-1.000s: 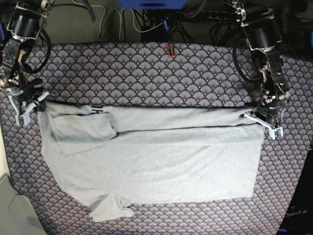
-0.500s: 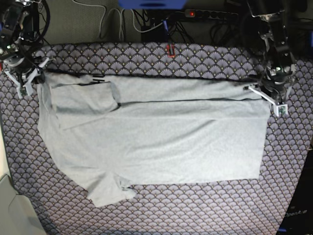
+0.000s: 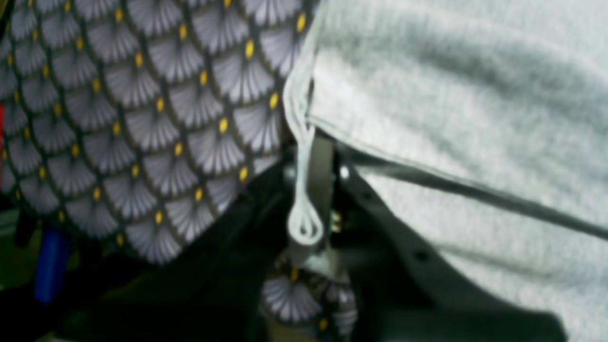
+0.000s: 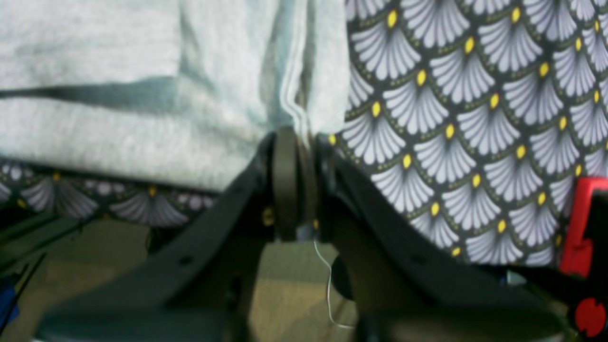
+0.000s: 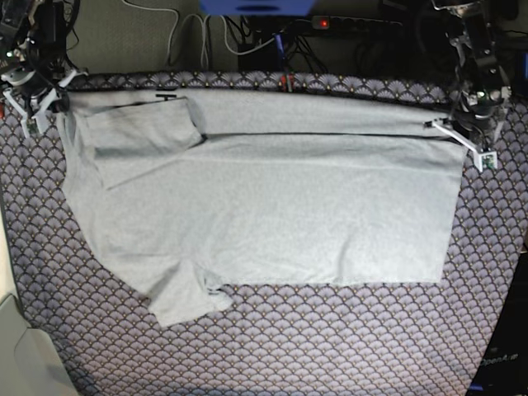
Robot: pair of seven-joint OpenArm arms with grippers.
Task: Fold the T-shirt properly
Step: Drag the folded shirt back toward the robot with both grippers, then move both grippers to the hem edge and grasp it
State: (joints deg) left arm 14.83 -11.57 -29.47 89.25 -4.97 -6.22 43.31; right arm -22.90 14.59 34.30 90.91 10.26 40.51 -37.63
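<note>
The light grey T-shirt (image 5: 264, 206) lies spread on the patterned cloth (image 5: 289, 346), plain side up. Its far edge is stretched taut between my two grippers. My right gripper (image 5: 45, 101) is at the far left, shut on the shirt's edge; the right wrist view shows the fabric (image 4: 118, 118) pinched between the fingers (image 4: 285, 180). My left gripper (image 5: 456, 134) is at the far right, shut on the shirt's corner, and the left wrist view shows the hem (image 3: 304, 223) caught between its jaws. One sleeve (image 5: 186, 301) sticks out near the front left; another (image 5: 136, 132) lies folded onto the body.
Cables and a power strip (image 5: 346, 25) run behind the table's far edge. A small red item (image 5: 287, 82) sits at that edge. A pale grey object (image 5: 21, 355) occupies the front left corner. Bare patterned cloth (image 5: 330, 355) shows in front of the shirt.
Both grippers have moved toward the table's far edge, pulling the shirt's held edge with them. The whole shirt has slid back and lies flatter.
</note>
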